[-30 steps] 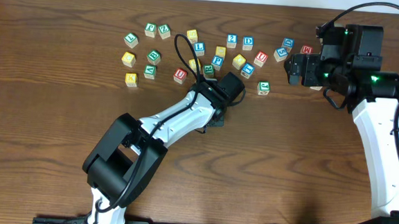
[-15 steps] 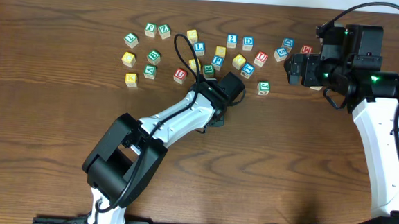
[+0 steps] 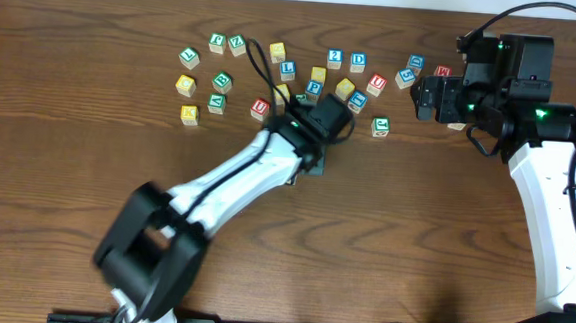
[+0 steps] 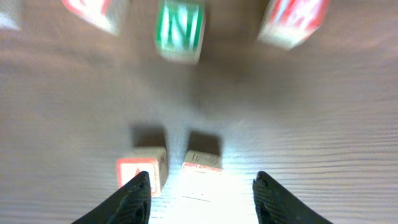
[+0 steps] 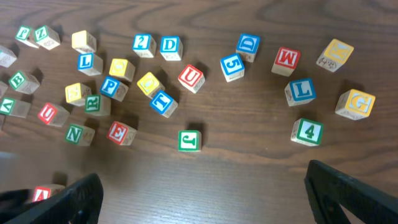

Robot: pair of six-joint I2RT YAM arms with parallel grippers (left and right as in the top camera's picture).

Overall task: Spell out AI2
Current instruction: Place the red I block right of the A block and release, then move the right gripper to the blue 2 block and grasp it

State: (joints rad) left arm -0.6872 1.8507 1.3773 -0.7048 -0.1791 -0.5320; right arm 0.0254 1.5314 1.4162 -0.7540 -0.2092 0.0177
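Observation:
In the left wrist view my left gripper [image 4: 202, 202] is open above two blocks standing side by side on the wood. One is a red A block [image 4: 140, 171] by the left finger. The other is a washed-out block [image 4: 202, 167] between the fingers, and its letter cannot be read. In the overhead view my left gripper [image 3: 314, 151] hides both. The A block's corner shows in the right wrist view [image 5: 42, 194]. The blue 2 block [image 3: 334, 57] sits in the far cluster and shows in the right wrist view [image 5: 143, 42]. My right gripper [image 3: 427, 98] is open and empty [image 5: 205, 208].
Loose letter blocks are scattered across the far half of the table. A green N [image 4: 180, 28] lies just beyond the pair. A green J [image 5: 189, 140] lies in the open, left of the right gripper; a green 4 [image 5: 307, 131], a yellow G [image 5: 355, 102] and a red M [image 5: 285, 60] lie under the right arm.
My left arm has swung and blurs in the overhead view, and its gripper has shifted slightly toward the far cluster. The right arm has not moved.

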